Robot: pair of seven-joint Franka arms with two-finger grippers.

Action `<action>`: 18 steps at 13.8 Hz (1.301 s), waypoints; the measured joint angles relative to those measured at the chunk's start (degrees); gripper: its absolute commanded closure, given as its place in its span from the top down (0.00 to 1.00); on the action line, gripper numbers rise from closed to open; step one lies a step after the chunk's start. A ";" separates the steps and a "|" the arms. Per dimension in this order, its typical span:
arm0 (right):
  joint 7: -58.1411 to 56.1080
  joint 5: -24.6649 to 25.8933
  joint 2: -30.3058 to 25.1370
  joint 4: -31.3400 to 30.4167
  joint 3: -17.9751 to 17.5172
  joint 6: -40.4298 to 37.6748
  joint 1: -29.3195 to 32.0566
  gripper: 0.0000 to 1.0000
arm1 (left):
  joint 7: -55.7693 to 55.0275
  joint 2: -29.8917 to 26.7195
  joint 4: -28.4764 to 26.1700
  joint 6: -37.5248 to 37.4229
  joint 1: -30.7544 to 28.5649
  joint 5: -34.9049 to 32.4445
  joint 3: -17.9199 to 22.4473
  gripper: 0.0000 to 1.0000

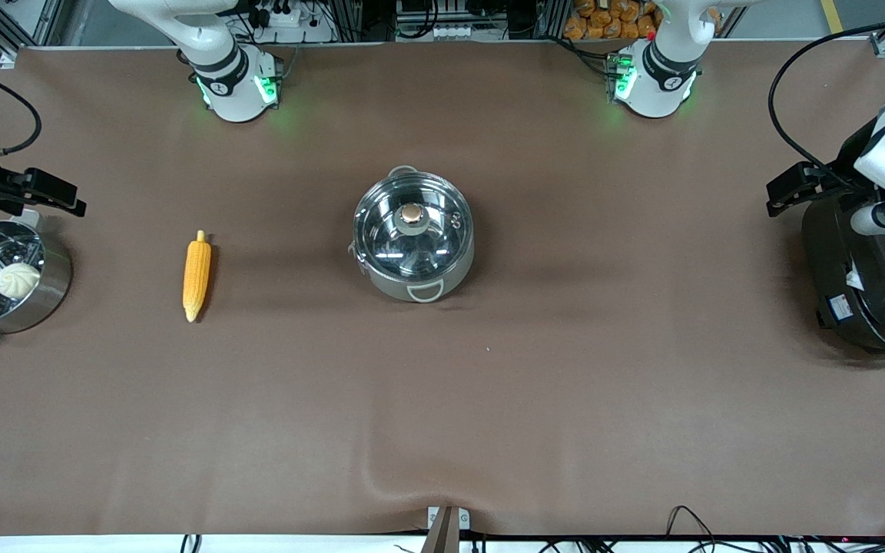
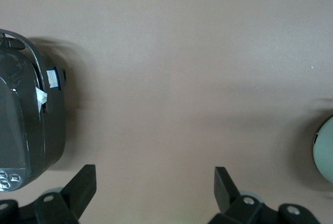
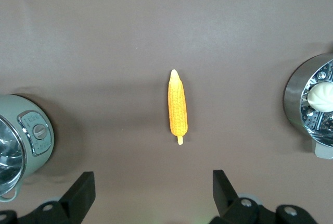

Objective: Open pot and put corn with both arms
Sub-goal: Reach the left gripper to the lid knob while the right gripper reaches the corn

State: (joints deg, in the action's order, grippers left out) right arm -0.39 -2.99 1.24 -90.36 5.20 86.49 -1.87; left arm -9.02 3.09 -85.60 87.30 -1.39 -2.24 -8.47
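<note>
The pot [image 1: 414,253] stands mid-table with its glass lid [image 1: 389,238] on and the copper-coloured knob [image 1: 412,213] on top. The corn [image 1: 197,275] lies on the table toward the right arm's end; the right wrist view shows it [image 3: 177,107] with the pot [image 3: 31,140] at one edge. My right gripper [image 1: 58,196] is open and empty, high over the table's edge by the steamer pot; its open jaws [image 3: 153,174] hold nothing. My left gripper [image 1: 784,192] is open and empty, high beside the rice cooker [image 2: 154,172]. The pot's edge [image 2: 325,151] shows in the left wrist view.
A steel steamer pot [image 1: 47,288] with a white bun [image 1: 18,279] stands at the right arm's end. A big black rice cooker [image 1: 865,284] stands at the left arm's end. Brown cloth [image 1: 488,399] covers the table.
</note>
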 measured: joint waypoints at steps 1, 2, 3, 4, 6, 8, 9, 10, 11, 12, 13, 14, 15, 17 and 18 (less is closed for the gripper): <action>0.00 0.00 -0.30 -0.21 0.00 0.00 0.00 1.00 | 0.00 0.00 0.00 -0.01 0.00 0.00 0.00 1.00; 0.02 0.00 -0.48 -0.37 0.00 0.00 0.00 1.00 | 0.00 0.00 0.00 -0.02 0.00 0.00 0.00 1.00; 0.04 -0.01 -0.54 -0.43 0.00 0.00 0.00 1.00 | 0.00 0.00 0.00 -0.03 0.00 0.00 0.00 1.00; 0.06 -0.01 -0.55 -0.46 0.00 0.00 0.00 1.00 | 0.00 0.00 -0.01 -0.04 0.00 0.00 0.00 1.00; 0.08 -0.01 -0.55 -0.69 0.00 0.00 0.00 1.00 | 0.00 0.19 -0.11 -0.22 0.09 0.00 -0.12 1.00; 0.10 -0.01 -0.55 -0.94 0.00 0.00 0.00 1.00 | 0.12 1.25 -0.55 -0.37 0.15 0.00 -0.38 1.00; 0.10 -0.01 -0.54 -1.11 0.00 0.03 0.00 1.00 | 0.20 2.11 -0.68 -0.36 0.34 0.00 -0.43 1.00; 0.10 0.00 -0.51 -1.68 0.00 0.49 0.00 1.00 | 0.20 3.06 -0.68 -0.19 0.75 0.15 -0.56 1.00; 0.10 0.02 -0.38 -2.83 0.01 1.88 0.00 1.00 | -0.12 3.79 -0.68 0.32 1.49 0.41 -0.80 1.00; 0.10 0.03 -0.16 -4.61 0.03 4.41 0.01 1.00 | -1.53 4.37 -0.67 1.07 2.86 0.71 -1.08 1.00; 0.09 0.04 0.23 -6.78 0.05 7.45 0.02 1.00 | -4.87 5.04 -0.63 1.77 5.18 0.98 -1.34 1.00; 0.09 0.04 0.91 -8.82 0.07 10.13 0.04 1.00 | -9.58 5.94 -0.49 2.66 8.24 1.05 -1.64 1.00; 0.08 0.04 1.72 -10.48 0.06 12.65 0.04 1.00 | -14.40 7.19 0.04 3.64 11.57 1.08 -1.85 1.00; -0.61 0.05 3.75 -13.09 0.06 17.38 0.05 1.00 | -24.07 10.82 2.23 6.03 18.52 1.10 -2.05 1.00; -1.98 0.06 5.03 -13.89 0.07 19.22 0.10 1.00 | -28.63 12.93 3.50 7.67 21.76 1.10 -2.10 1.00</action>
State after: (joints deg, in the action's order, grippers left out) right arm -2.36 -2.93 6.27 -104.25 5.27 105.71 -1.77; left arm -37.65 16.01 -82.10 94.97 20.37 -1.14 -10.56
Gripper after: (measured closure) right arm 0.000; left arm 0.000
